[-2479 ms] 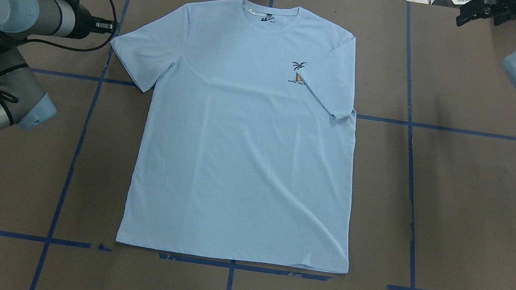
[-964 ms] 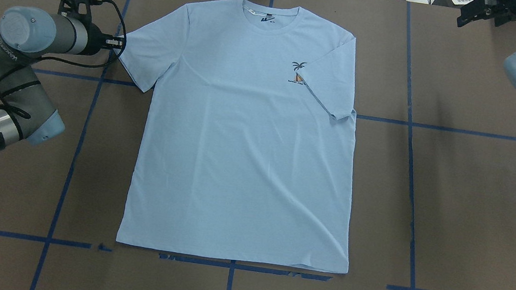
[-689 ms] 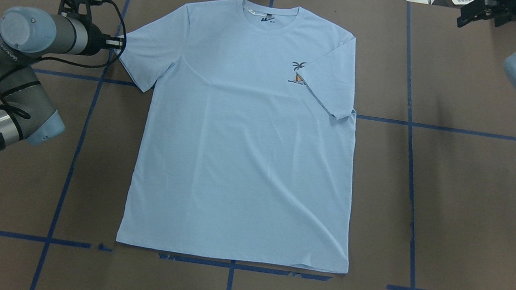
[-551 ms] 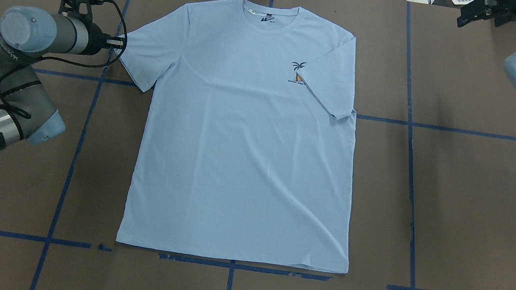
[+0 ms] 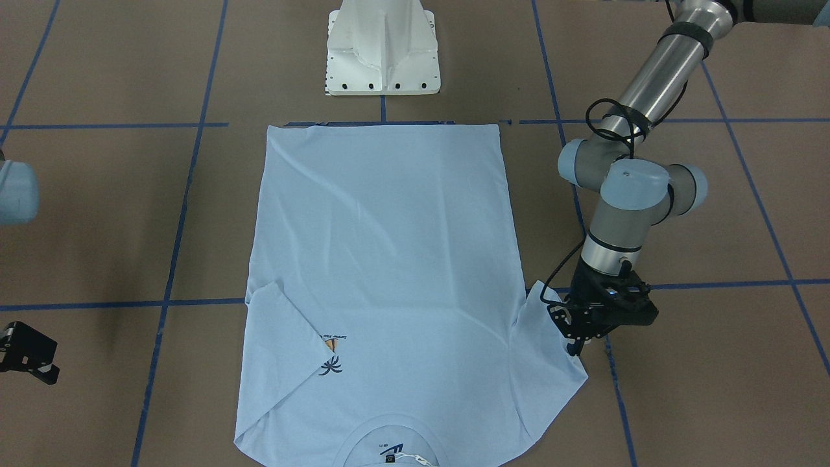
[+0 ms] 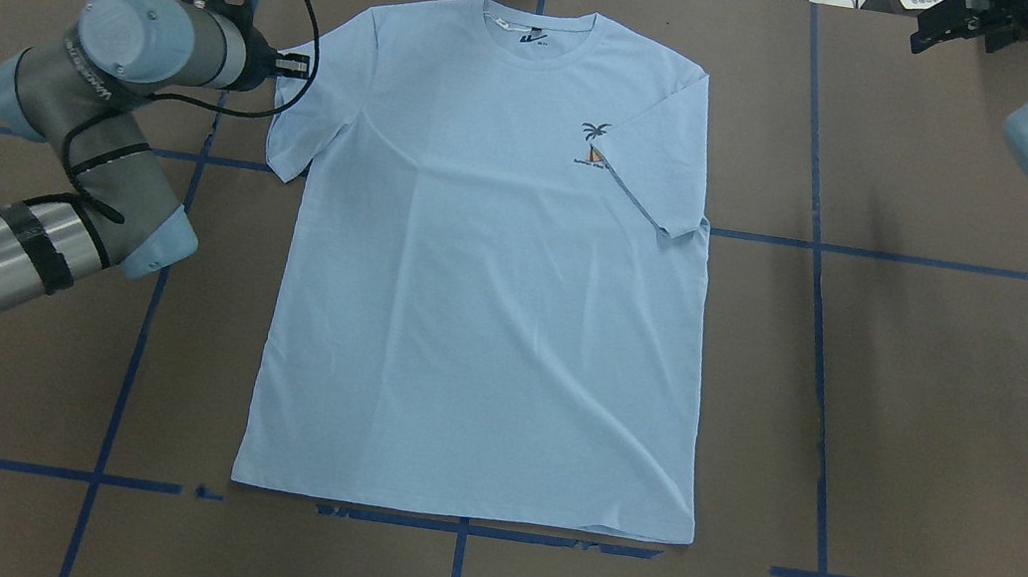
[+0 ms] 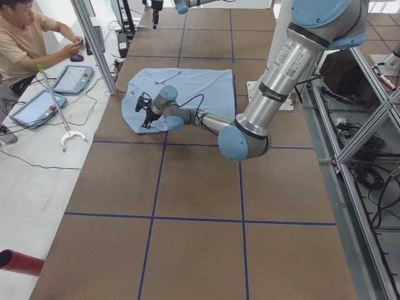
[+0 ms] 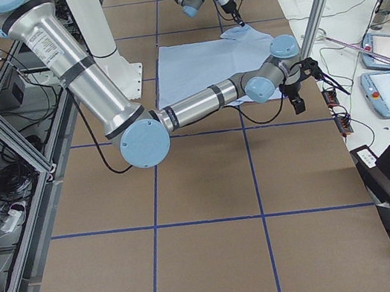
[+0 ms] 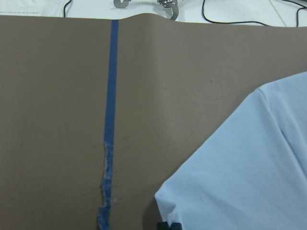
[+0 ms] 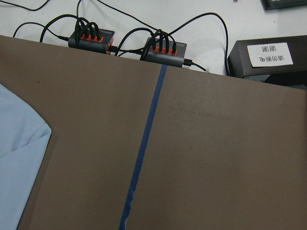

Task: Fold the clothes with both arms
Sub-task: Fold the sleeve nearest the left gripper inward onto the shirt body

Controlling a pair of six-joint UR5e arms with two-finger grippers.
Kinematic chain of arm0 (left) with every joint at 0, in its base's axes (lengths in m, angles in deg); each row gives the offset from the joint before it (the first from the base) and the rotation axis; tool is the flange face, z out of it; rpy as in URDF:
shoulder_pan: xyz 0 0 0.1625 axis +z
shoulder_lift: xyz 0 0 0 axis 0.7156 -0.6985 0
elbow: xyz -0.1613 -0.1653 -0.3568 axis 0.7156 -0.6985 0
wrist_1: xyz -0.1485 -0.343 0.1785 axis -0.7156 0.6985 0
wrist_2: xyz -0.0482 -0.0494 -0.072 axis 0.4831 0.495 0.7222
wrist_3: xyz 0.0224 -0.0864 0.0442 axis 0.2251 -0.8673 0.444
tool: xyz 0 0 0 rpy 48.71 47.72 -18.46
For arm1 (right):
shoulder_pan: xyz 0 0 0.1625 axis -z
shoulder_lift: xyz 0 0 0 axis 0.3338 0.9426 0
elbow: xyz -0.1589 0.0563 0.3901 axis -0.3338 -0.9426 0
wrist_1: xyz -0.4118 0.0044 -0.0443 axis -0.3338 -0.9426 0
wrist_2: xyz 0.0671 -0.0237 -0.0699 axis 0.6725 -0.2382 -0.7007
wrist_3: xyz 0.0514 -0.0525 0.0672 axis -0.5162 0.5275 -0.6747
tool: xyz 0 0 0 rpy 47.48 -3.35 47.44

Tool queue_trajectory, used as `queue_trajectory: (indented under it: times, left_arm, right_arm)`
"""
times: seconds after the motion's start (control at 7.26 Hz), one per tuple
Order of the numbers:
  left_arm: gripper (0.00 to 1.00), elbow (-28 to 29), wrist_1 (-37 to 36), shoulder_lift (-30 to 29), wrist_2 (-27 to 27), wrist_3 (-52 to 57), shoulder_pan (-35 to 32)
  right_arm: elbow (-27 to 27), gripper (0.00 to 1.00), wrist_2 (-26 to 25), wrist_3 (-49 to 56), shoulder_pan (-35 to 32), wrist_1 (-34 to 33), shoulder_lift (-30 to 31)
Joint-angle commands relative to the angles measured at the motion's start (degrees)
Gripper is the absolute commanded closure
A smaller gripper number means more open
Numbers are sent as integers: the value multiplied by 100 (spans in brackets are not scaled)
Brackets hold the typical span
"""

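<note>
Light blue thin short-sleeved T-shirt [image 6: 496, 276] lies flat mid-frame on brown tabletop [image 6: 959, 412], with wide margins beside both side edges. Left black two-finger end effector [image 5: 572, 345] is pinched on the sleeve edge, upper left in the overhead view. Right end effector [image 6: 958, 24] sits top right, off the cloth; it's wide open.

t-shirt [image 5: 382, 259] collar, right gripper [image 5: 32, 360] cropped
</note>
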Motion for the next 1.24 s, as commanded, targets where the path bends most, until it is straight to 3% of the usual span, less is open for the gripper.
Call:
queue_trajectory:
  times: [0.0, 0.41, 1.1]
  left_arm:
    - [100, -63, -699, -522, -132, -99, 281]
    - [100, 375, -946, -1085, -315, -345, 607]
    - [100, 544, -946, -1271, -378, -389, 766]
  right_arm:
    - [-8, 0, 0, -1, 0, 0, 0]
    - [1, 0, 0, -1, 0, 0, 9]
    - [-8, 0, -9, -1, 9, 0, 35]
